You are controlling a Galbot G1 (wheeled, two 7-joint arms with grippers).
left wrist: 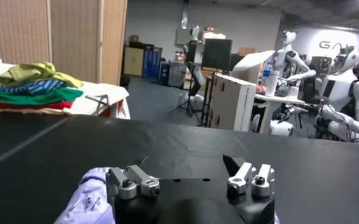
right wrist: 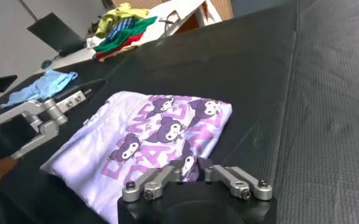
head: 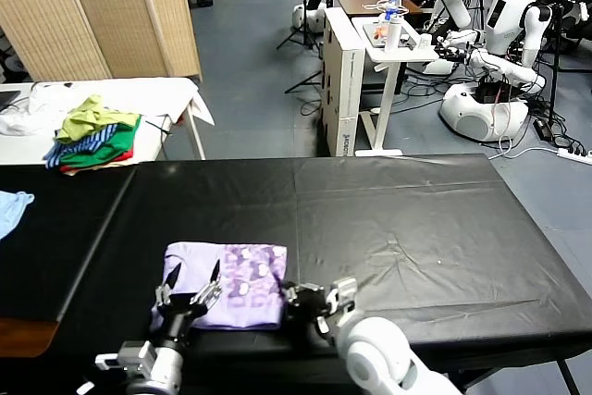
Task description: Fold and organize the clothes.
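Right gripper (head: 319, 305) fingers pinched on T-shirt (head: 242, 284) near-right hem; left gripper (head: 190, 295) splayed wide, empty, over left edge; advise left pinching both layers before lifting evenly.

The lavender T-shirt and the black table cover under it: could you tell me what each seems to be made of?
The lavender T-shirt looks like thin, matte knit cloth: it lies limp and flat, its print unglossy. The black table cover seems a slightly shiny sheet, perhaps vinyl or coated fabric, judging by its creases and fine texture.
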